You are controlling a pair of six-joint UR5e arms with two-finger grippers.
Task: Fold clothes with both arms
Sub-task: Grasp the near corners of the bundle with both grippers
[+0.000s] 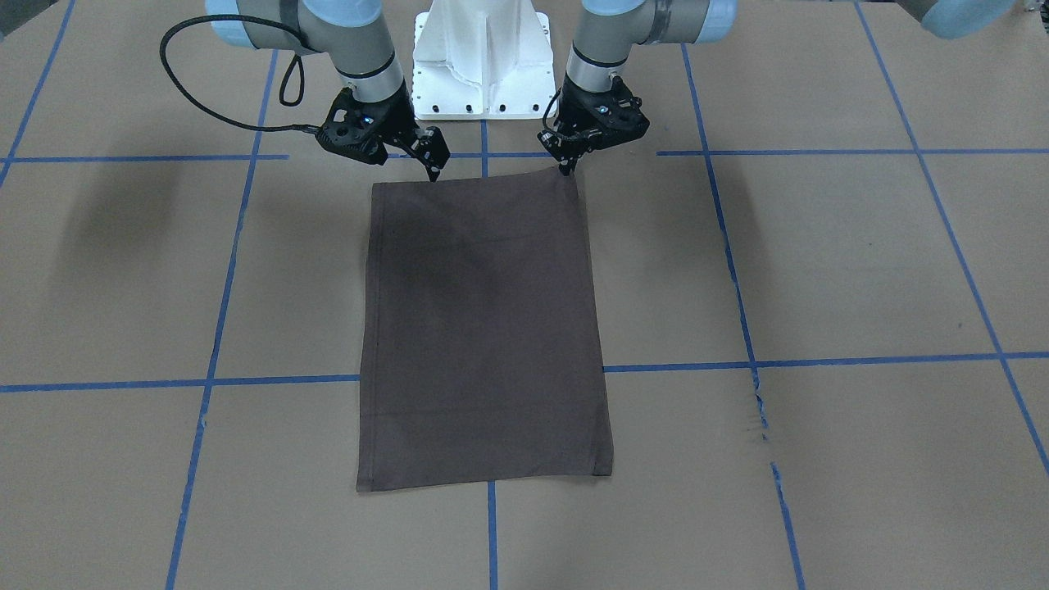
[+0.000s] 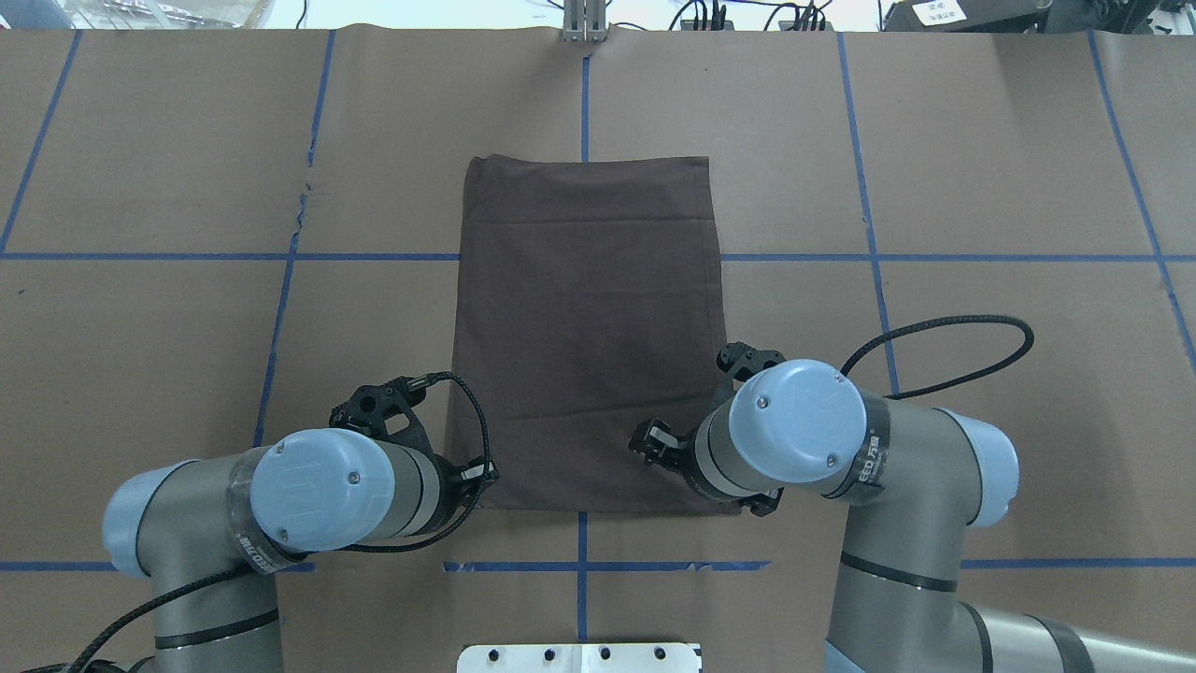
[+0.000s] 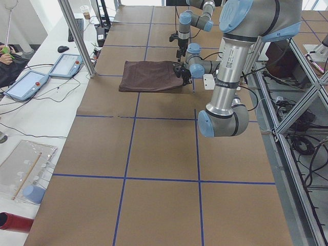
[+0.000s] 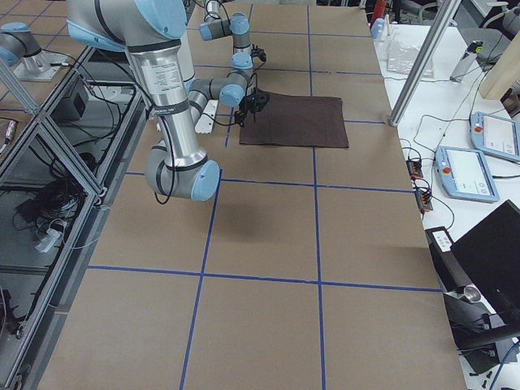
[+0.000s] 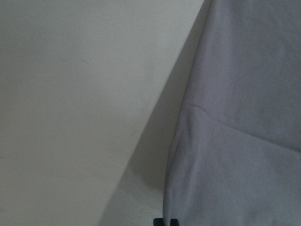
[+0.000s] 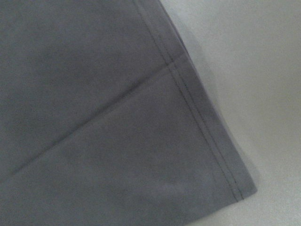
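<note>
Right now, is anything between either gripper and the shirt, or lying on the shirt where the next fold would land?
Nothing visible. The left gripper and right gripper are tip-down at the two robot-side corners of the T-shirt, which lies flat with nothing on it.

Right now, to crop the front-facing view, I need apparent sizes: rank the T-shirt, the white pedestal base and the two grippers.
1. T-shirt, by far the largest.
2. white pedestal base, partly cut off at the top.
3. left gripper and right gripper: these look alike, so they are unranked.
</note>
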